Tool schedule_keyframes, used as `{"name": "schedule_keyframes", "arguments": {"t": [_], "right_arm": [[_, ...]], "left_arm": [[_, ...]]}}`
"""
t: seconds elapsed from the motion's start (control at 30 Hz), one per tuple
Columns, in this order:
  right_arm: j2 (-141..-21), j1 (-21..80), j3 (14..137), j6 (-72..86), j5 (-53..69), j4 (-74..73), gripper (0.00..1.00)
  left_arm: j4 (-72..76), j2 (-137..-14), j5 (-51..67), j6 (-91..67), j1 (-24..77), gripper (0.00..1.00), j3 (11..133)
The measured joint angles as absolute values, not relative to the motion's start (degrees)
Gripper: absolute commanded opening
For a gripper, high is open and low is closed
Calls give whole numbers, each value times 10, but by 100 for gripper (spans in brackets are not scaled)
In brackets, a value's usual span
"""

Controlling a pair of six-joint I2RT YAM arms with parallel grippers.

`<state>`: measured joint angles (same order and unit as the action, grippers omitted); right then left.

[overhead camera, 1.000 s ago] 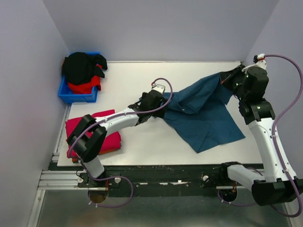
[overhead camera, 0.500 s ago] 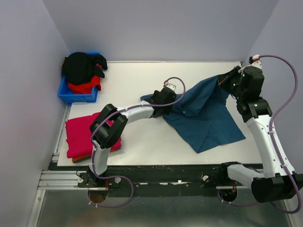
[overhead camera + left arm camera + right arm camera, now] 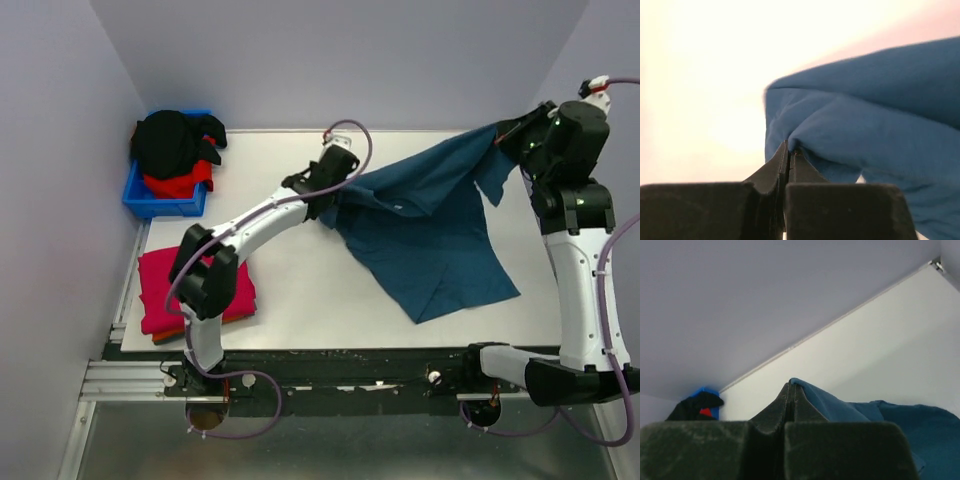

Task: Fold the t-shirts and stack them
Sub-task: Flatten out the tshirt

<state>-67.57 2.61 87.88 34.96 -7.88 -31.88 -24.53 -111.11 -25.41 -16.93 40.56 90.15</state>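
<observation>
Currently both grippers are clamped on the teal-blue t-shirt (image 3: 425, 235). Left gripper (image 3: 332, 198) pinches its left edge mid-frame, right gripper (image 3: 498, 134) holds a corner lifted at upper right, and the rest drapes onto the table (image 3: 300, 300). Folded crimson-pink t-shirt (image 3: 185, 285) sits lower left.

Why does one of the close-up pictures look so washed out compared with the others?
Left wrist view: everything behind the teal-blue shirt is overexposed to a creamy glare. Right wrist view: evenly lit, though dim. Top view: sharp, with soft shadows.
</observation>
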Motion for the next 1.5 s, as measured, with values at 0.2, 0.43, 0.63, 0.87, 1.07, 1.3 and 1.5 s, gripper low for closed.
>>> {"name": "schedule_keyframes", "arguments": {"t": [0.2,0.43,0.63,0.87,1.07,1.3,1.5], "right_arm": [[-707,10,1040,350,-100,-367,1],[-640,7,1054,339,-135,-379,1],[-562,7,965,318,-207,-397,1],[-636,6,979,296,-217,-395,1],[-879,6,1099,296,-81,-387,1],[-1217,54,1463,299,108,-371,65],[-1223,129,1352,310,195,-279,96]], "left_arm": [[-308,-981,-285,-179,392,0,963],[-362,-854,-247,-193,399,0,961],[-349,-780,-153,-222,479,0,863],[-342,-827,-103,-236,667,0,892],[-326,-810,-74,-266,611,0,865],[-290,-764,-15,-324,276,0,763],[-195,-799,32,-385,197,0,616]]}}
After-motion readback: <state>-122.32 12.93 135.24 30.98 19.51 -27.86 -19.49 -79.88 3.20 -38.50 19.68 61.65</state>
